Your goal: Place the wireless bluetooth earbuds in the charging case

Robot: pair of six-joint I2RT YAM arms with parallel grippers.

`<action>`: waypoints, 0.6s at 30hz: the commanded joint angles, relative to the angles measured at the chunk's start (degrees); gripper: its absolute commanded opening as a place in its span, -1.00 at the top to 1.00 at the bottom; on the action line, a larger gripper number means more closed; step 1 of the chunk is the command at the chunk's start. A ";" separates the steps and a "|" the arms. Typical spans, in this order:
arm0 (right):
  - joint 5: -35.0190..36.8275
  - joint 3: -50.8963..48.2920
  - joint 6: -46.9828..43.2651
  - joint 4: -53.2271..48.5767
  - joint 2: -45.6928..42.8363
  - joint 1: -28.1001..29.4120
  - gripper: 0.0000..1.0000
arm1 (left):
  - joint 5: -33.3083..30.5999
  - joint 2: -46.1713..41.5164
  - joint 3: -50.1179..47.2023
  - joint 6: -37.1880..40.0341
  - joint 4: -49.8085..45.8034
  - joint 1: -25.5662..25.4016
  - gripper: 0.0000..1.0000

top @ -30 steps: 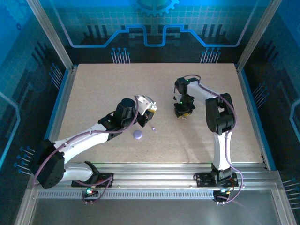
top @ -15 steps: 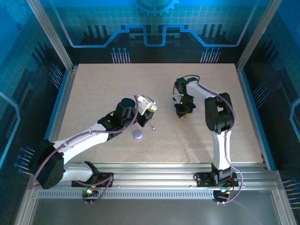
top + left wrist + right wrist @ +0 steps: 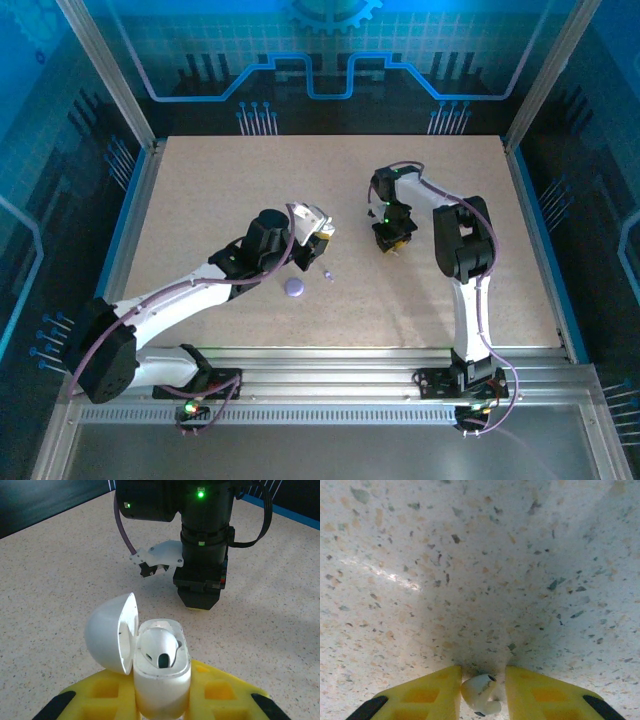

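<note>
Step in hand, as judged: picking up an earbud. The right tool (image 3: 482,682) sits low over the counter (image 3: 470,555), its yellow fingers closing around a white earbud (image 3: 479,694). The left tool (image 3: 161,702) is clenched around the white charging case (image 3: 161,675), whose lid (image 3: 110,637) is swung open with a seated earbud (image 3: 159,650) inside. The next move likely calls for a lift, a short carry leftward and careful alignment over the case. Bare counter lies between the arms. A purple disc (image 3: 294,287) and a small purple bit (image 3: 328,275) lie near the left tool, far from the counter edges.
</note>
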 commanded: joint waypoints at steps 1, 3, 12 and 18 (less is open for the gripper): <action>1.80 0.74 -1.21 -1.96 1.14 0.61 0.43 | -0.23 -1.45 1.47 -0.65 -0.02 0.20 0.69; 1.87 0.61 -1.34 -1.87 1.05 0.59 0.47 | -0.33 -1.40 1.24 -0.69 0.17 0.21 0.69; 1.85 -0.54 -0.53 -0.56 -1.15 -0.05 0.60 | -0.29 -1.32 0.93 -1.04 0.45 0.25 0.69; 1.35 -2.46 1.74 0.63 -4.42 -0.72 0.61 | 0.24 -0.74 0.43 -1.48 1.46 0.20 0.69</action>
